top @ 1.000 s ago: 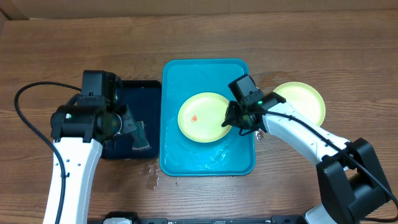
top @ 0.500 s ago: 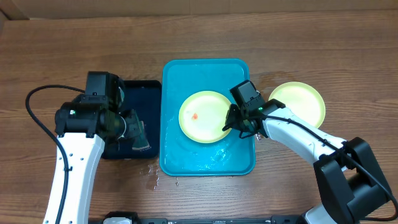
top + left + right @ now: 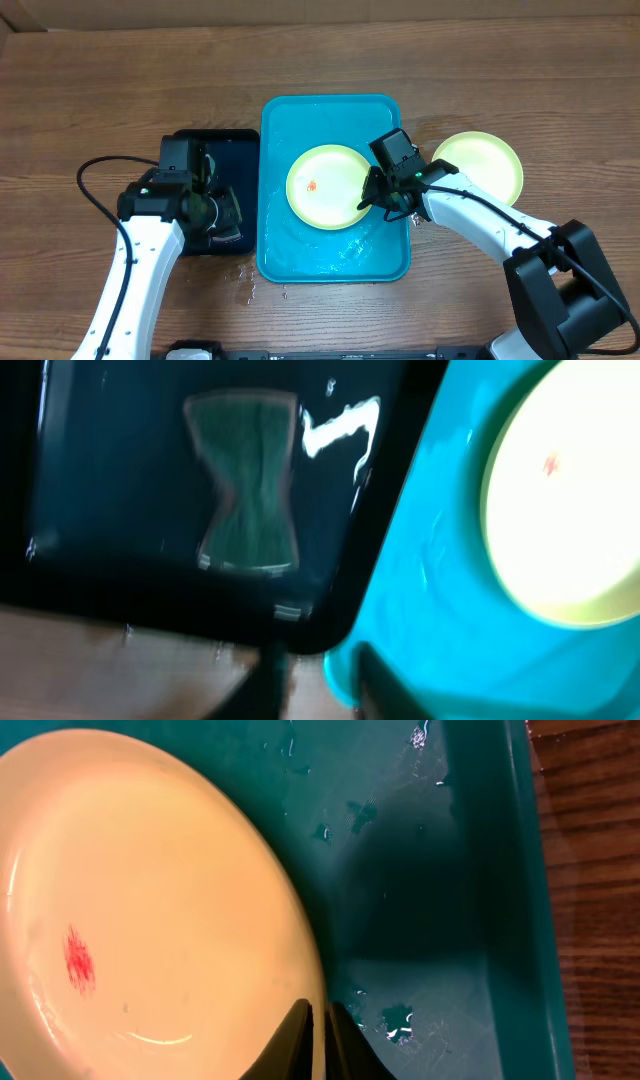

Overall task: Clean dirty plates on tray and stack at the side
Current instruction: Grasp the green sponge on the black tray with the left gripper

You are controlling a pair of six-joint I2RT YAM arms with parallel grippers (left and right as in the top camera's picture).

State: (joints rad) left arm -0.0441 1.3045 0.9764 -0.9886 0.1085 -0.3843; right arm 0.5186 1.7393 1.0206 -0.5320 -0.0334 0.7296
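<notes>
Right gripper [image 3: 318, 1012] pinches the smeared plate [image 3: 150, 900]'s rim in the turquoise tray [image 3: 480, 870]; only the left wrist view shows the left gripper [image 3: 320, 672] parted, sponge [image 3: 250, 500] lying free.

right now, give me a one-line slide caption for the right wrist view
Right claw pinches the rim of a red-smeared yellow plate in the wet turquoise tray.

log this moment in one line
right gripper: shut on plate rim in tray | left gripper: over black tray, sponge lying in it | smear on plate | second plate beside tray
</notes>
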